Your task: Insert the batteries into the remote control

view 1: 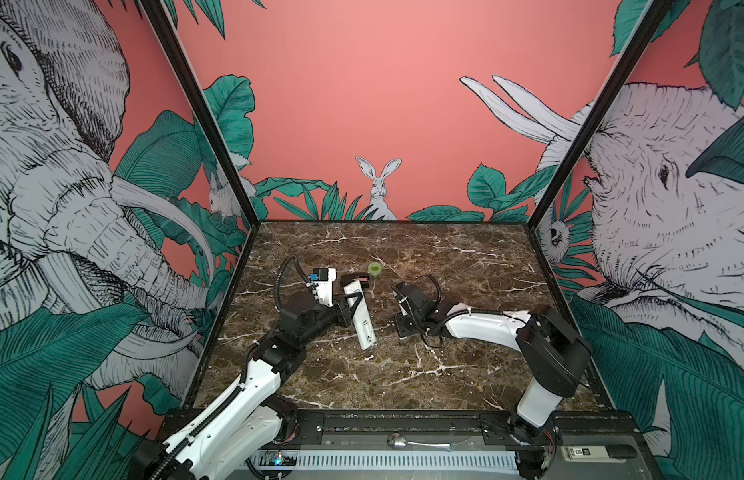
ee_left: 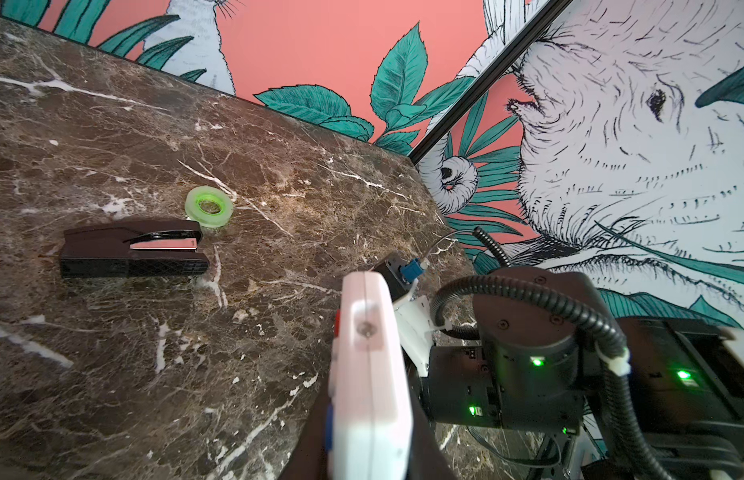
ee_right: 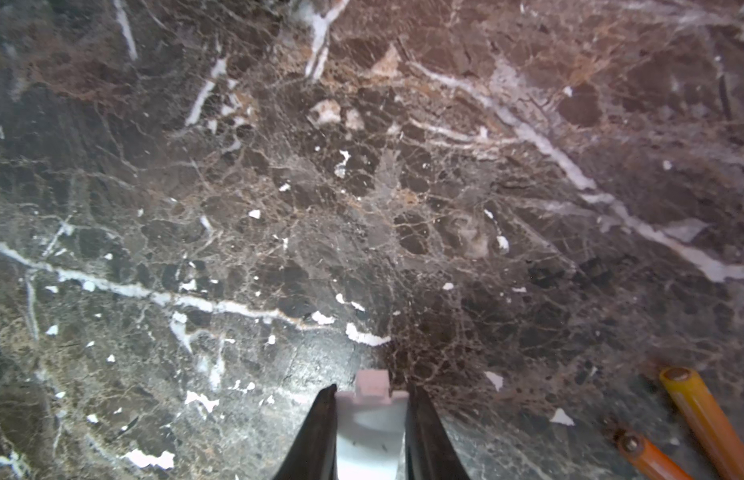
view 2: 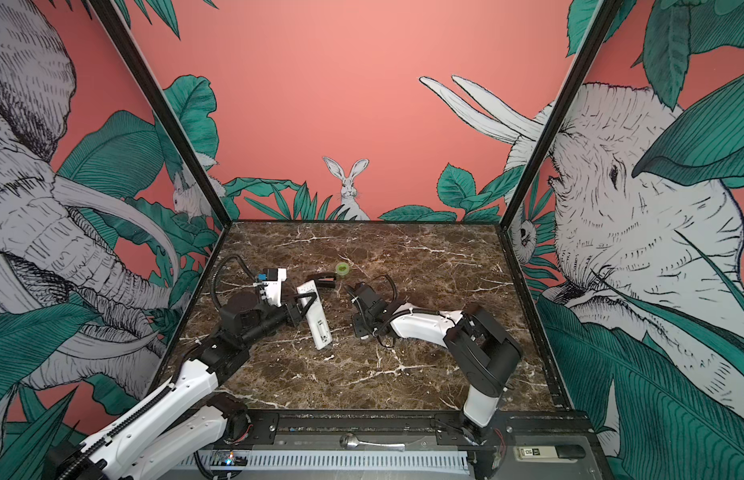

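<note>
Left gripper (view 1: 350, 308): closed tight on the remote control (view 1: 360, 318), gripping it partway along its length.
Remote control: a long, slim white body left of the table's (view 1: 465, 257) middle, running from far to near in both top views. Its near end is low by the marble; I cannot tell whether it touches. The left wrist view shows its end face, with red and blue buttons along one edge (ee_left: 368, 395).
Stapler (view 1: 357, 277): black, lying flat just beyond the remote's far end.
Tape roll (view 1: 375, 268): green, lying flat just beside the stapler.
Right gripper (ee_right: 372, 392): narrowly parted, pointing down at the marble, pinching a white cover piece (ee_right: 370, 432) with a small tab.
Batteries (ee_right: 704, 419): two orange cylinders with metal ends, lying side by side on the marble near the right gripper and apart from the remote.
</note>
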